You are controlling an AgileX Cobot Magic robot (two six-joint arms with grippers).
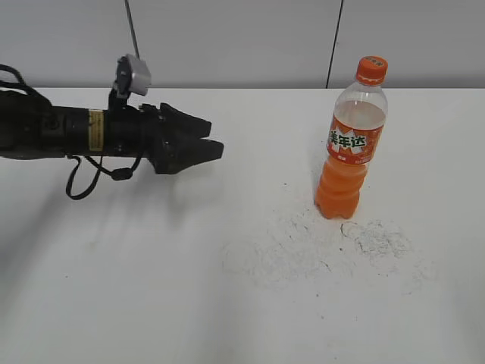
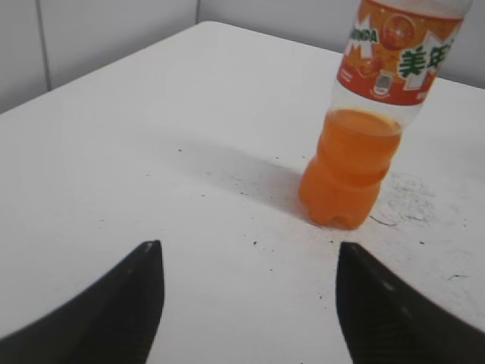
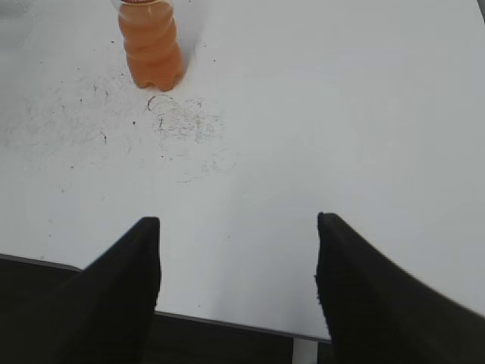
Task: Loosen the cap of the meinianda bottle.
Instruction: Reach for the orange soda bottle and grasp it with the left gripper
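Note:
The meinianda bottle [image 1: 351, 144] stands upright on the white table [image 1: 151, 273] at the right, clear plastic with orange drink and an orange label. Its orange cap [image 1: 372, 70] sits on top. My left gripper [image 1: 214, 135] is open and empty, hovering well left of the bottle and pointing toward it. In the left wrist view the bottle [image 2: 356, 163] is ahead and right of the open jaws [image 2: 246, 254], cap out of frame. My right gripper [image 3: 236, 227] is open and empty over the table's near edge; the bottle's base [image 3: 151, 47] shows far ahead on the left.
Dark scuff marks [image 1: 318, 243] cover the table around and in front of the bottle. A grey wall [image 1: 242, 38] runs behind the table. The table's front edge [image 3: 227, 322] lies under the right gripper.

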